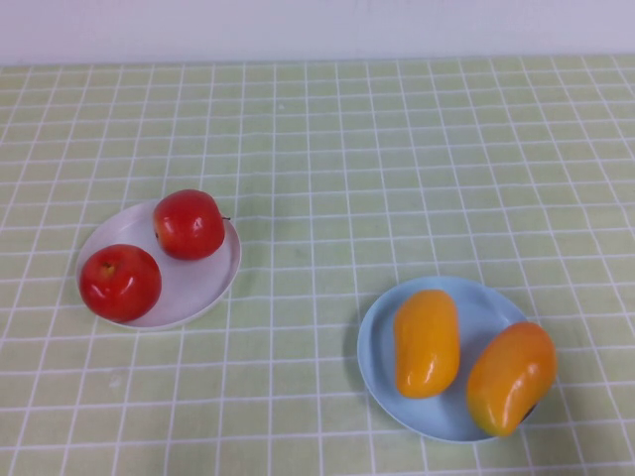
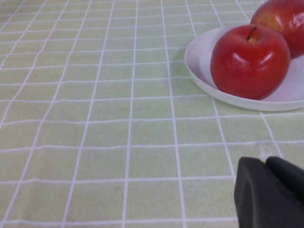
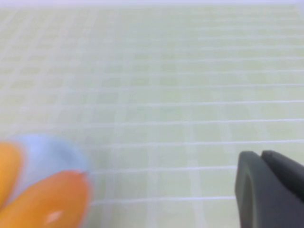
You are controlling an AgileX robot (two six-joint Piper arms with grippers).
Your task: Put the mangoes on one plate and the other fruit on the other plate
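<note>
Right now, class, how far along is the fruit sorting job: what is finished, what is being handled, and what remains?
Done: both mangoes lie on the blue plate, both apples on the white plate. In hand: nothing; the left pincer and right pincer are shut, empty, pulled back over the tablecloth. Left: nothing visible.

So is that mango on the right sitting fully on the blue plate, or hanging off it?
Hanging off partly. The right mango rests on the blue plate but its outer end overlaps the rim toward the table's edge. The other mango lies fully inside.
</note>
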